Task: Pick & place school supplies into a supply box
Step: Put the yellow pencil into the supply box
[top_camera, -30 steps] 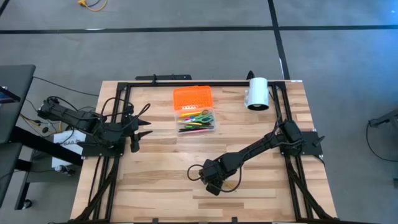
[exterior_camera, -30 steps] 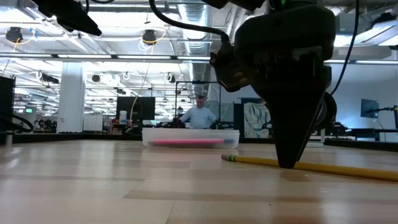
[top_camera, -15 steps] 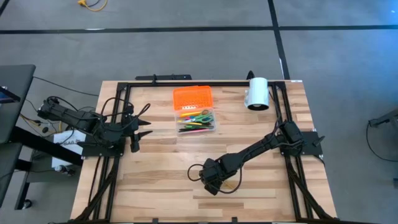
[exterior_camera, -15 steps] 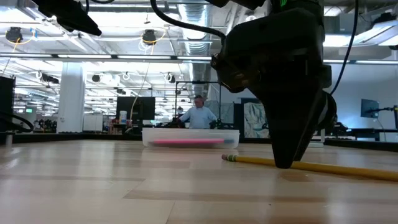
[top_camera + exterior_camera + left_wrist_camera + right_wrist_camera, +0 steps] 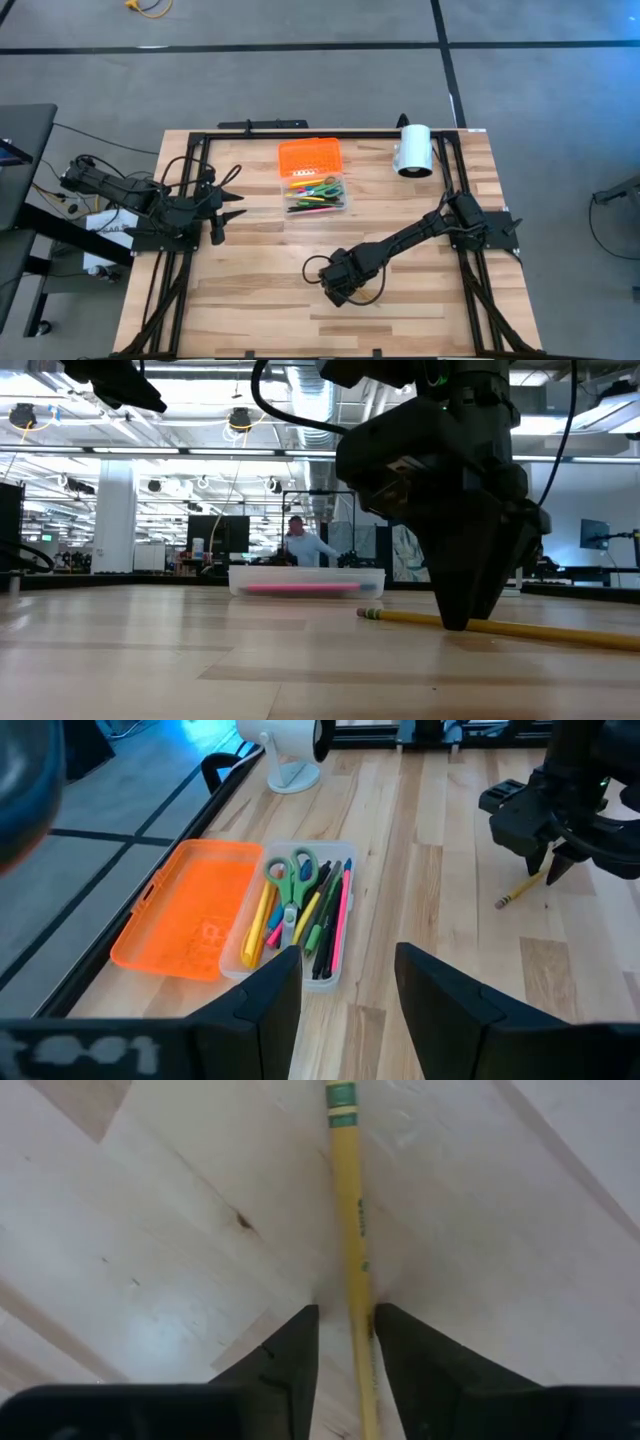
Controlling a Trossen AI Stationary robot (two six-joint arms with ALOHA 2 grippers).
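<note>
Yellow pencil (image 5: 352, 1230) filled my right wrist view, lying flat on the pale wood table (image 5: 150, 1230) and running straight between my two dark fingers (image 5: 290, 1350), whose tips stood on the boards close on either side of the shaft. Narrow slivers of wood showed between finger and pencil, so I could not tell whether the pads already touched it; the jaws stood apart around it, not clamped.

My low view gave what the wrist could not: my right gripper (image 5: 462, 610) pointing straight down near the table's front, its tip meeting the pencil (image 5: 470, 624) partway along, the eraser end sticking out to one side and the longer part running off the other way. From above, the pencil itself was hidden under my right gripper (image 5: 340, 285), which sat in the front middle of the table.

Farther back lay the supply box (image 5: 318, 195), well apart from that gripper, its orange lid (image 5: 310, 156) folded open on the far side. Only my left wrist view showed the contents clearly: green-handled scissors (image 5: 293, 880) and several pens side by side in the clear tray (image 5: 335, 970). My left gripper (image 5: 345, 985) waited with its fingers apart at the table's left edge, beside the box. A white cylinder (image 5: 414, 149) lay at the far right, and a person (image 5: 300, 545) stood in the room beyond.
</note>
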